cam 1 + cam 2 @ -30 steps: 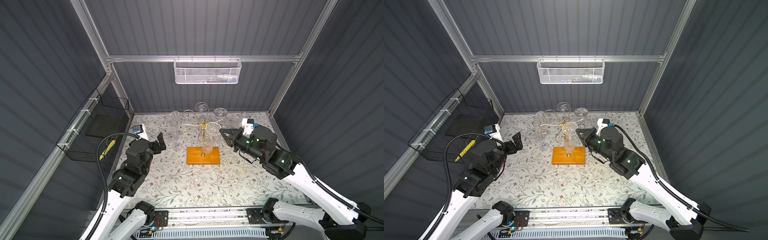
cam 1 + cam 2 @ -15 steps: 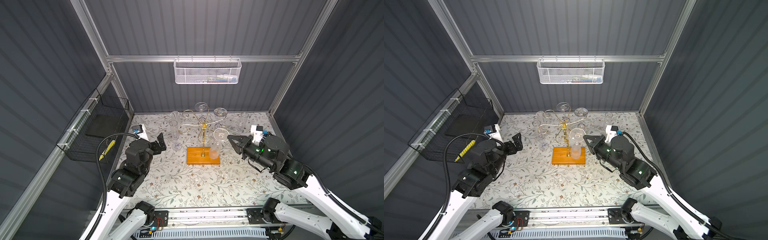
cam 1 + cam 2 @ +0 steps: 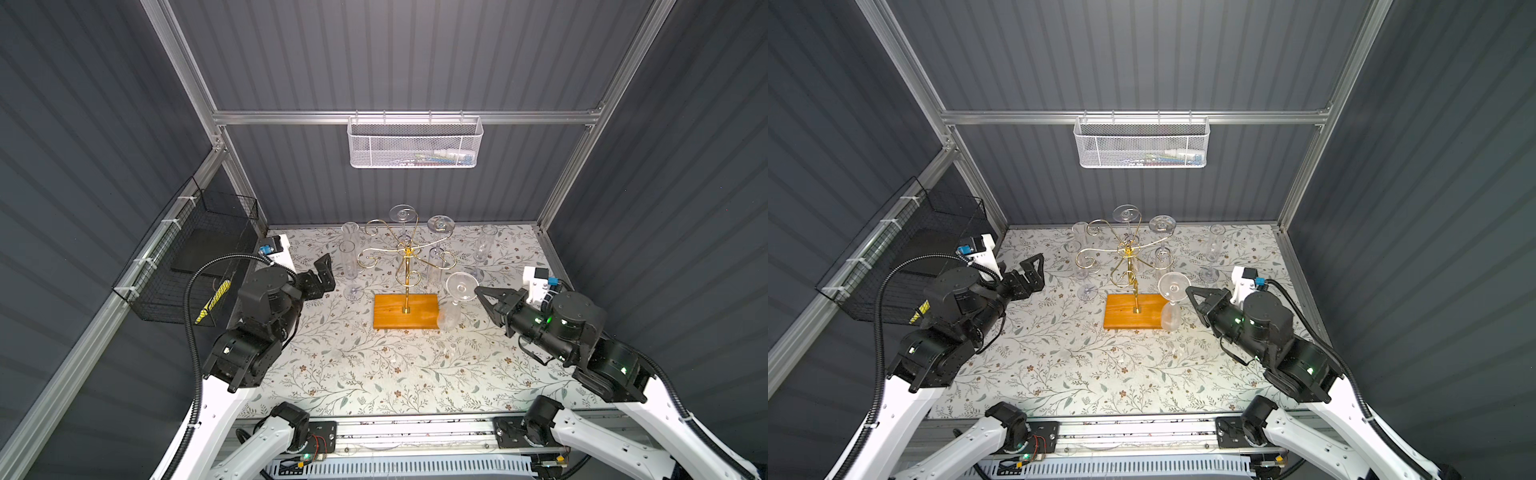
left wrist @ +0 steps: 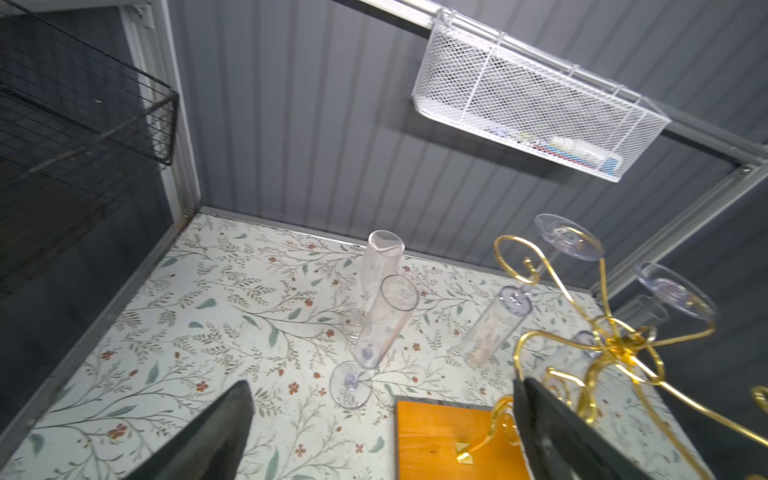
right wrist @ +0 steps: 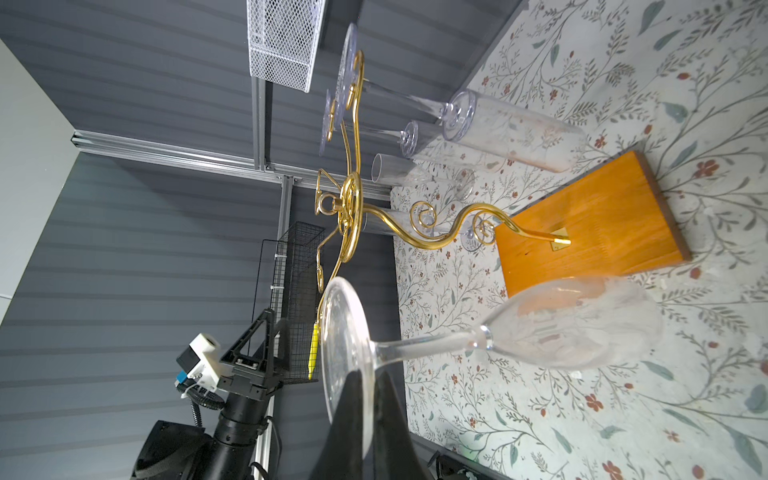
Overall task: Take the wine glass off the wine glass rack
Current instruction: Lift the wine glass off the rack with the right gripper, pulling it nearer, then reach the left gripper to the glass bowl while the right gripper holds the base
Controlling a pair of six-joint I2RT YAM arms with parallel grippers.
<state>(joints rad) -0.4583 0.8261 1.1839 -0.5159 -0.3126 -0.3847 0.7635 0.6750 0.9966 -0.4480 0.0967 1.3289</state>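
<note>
Wine glass (image 3: 460, 285), clear and upside down, sits pinched by the rim of its round foot in the clamped right gripper (image 3: 478, 290), bowl hanging just beyond beside the wine glass rack (image 3: 407, 282) base, clear of its gold arms, with the left gripper (image 3: 326, 272) hovering spread wide on the far side.

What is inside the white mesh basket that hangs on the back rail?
Through the wall of the white mesh basket, a few small items show at one end of its floor, some white, one blue. The mesh covers them too much to name them.
</note>
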